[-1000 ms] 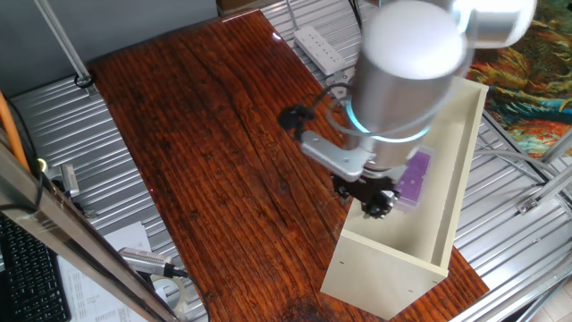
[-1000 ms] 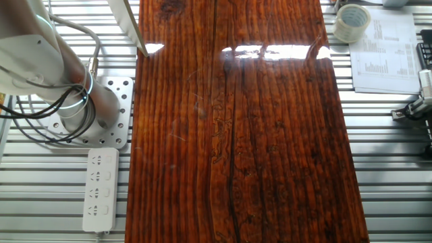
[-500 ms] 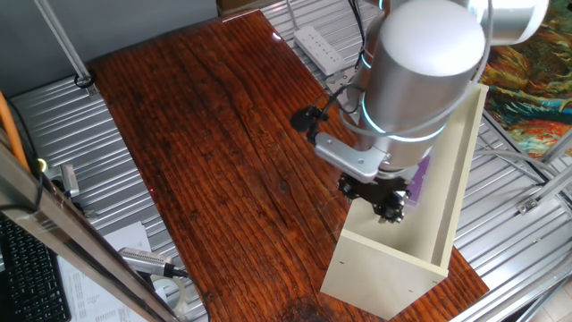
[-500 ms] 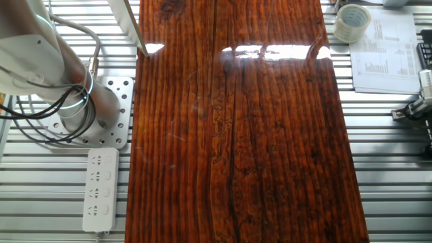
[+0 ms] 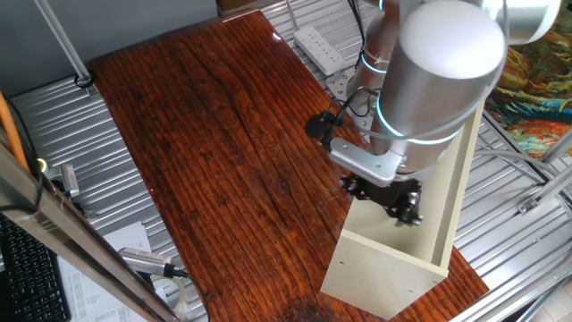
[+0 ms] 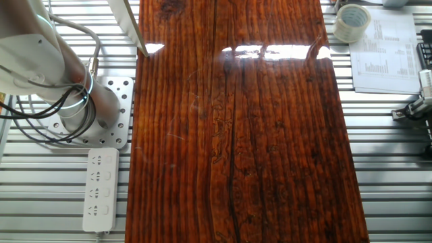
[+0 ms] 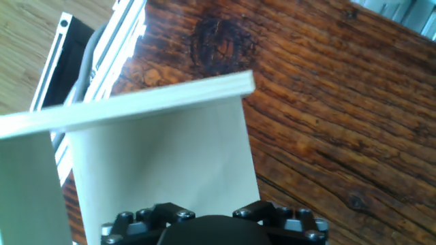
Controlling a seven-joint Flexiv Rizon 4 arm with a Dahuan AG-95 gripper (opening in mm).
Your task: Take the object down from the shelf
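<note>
Found only open table [image 5: 206, 134] left of the shelf [image 5: 393, 264] — room enough for setting something down. Found the gripper [image 5: 399, 204] at the shelf's open face, just inside its left wall, hung beneath the bulky arm [image 5: 438, 80] covering the shelf's middle. Could not tell the gripper spread from pressed together or pinching: dark and small in the fixed view, cut off below the frame in the hand view, with only the shelf's pale panels, the wood, metal racking and floor on show there. Could not find the box in any view — judged it to be inside the shelf, hidden under the arm, but could not confirm that.

Judged the risks so:
- Knocking the shelf's left wall and shoving or tipping the shelf, given so little clearance.
- Pushing the box deeper toward the shelf's right wall instead of gripping it, through closing off-centre.
- Losing a thin, slick plastic box over the shelf's edge on the way out, through pinching only a corner.

Saw nothing right of the shelf but metal racking [image 5: 509, 174] and a colourful patterned cloth or picture.
</note>
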